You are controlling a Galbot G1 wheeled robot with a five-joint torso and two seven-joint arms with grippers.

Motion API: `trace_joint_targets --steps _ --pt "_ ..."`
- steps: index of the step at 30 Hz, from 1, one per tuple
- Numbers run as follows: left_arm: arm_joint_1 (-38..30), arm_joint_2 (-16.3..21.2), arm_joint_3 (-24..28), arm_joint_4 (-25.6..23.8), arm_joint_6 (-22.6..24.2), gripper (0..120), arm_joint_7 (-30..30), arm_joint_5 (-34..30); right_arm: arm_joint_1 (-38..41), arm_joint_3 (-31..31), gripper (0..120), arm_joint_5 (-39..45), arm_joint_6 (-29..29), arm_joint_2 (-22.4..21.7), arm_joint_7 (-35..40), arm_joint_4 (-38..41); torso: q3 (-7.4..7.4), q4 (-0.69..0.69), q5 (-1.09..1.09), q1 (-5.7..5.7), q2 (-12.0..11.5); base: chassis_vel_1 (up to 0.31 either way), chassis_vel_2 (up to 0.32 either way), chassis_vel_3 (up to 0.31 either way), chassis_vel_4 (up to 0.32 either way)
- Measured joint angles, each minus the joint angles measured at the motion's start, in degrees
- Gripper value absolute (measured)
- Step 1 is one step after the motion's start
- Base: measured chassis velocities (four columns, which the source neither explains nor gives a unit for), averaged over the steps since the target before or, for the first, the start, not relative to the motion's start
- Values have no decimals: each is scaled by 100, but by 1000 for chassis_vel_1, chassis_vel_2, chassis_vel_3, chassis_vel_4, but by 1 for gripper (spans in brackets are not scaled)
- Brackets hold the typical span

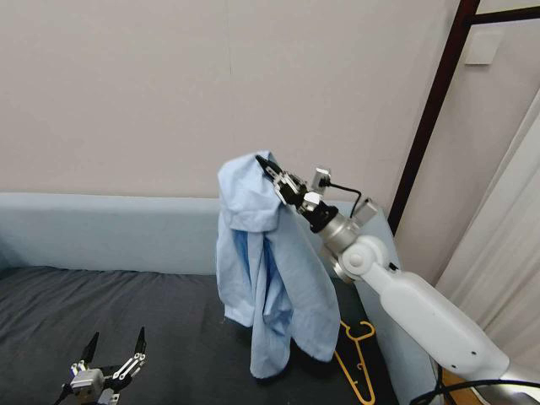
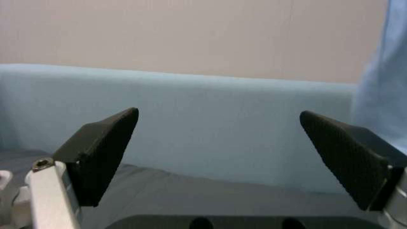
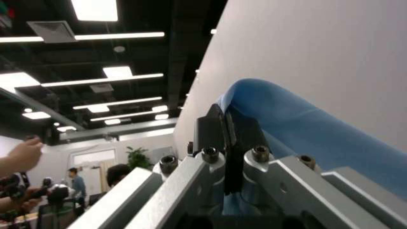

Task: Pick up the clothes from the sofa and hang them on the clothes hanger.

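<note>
A light blue shirt [image 1: 261,278] hangs in the air above the sofa's right end, held by its collar. My right gripper [image 1: 268,169] is shut on the top of the shirt, its arm reaching up from the lower right. In the right wrist view the closed fingers [image 3: 222,138] pinch the blue cloth [image 3: 299,124]. A yellow clothes hanger [image 1: 359,359] lies on the dark sofa seat [image 1: 110,312] just right of the shirt's hem. My left gripper [image 1: 114,346] sits low over the seat at the bottom left, open and holding nothing; its wide-apart pads [image 2: 105,148] face the sofa back [image 2: 210,133].
The pale blue sofa back [image 1: 101,232] runs along a beige wall. A dark upright pole [image 1: 430,118] stands at the right, beside a light curtain [image 1: 506,245]. The dark seat stretches free to the left of the shirt.
</note>
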Motion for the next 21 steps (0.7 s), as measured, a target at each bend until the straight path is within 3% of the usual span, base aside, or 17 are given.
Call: trace_joint_targets --steps 6,11,12,16,21 --pt "-31 -4 -11 55 1 100 0 27 -678 -16 0 -357 9 -129 108 265 -1 -1 1 0 0 0 0 0 0" --pt "-96 18 75 160 -17 100 2 93 -2751 498 0 -2787 -491 -589 531 -378 -1 -7 6 0 0 0 0 0 0" --pt "-96 18 75 160 -17 100 2 93 -2751 498 0 -2787 -491 -589 531 -378 -1 -7 6 0 0 0 0 0 0" --pt "-222 31 206 304 0 100 3 149 -3704 830 0 -4532 -1295 -555 1233 -1063 -1 -6 4 -1 0 0 0 0 0" --pt "-295 58 280 417 2 100 3 182 -3874 1004 7 -5074 -1789 -396 1752 -1443 0 -2 4 -1 0 0 0 0 0"
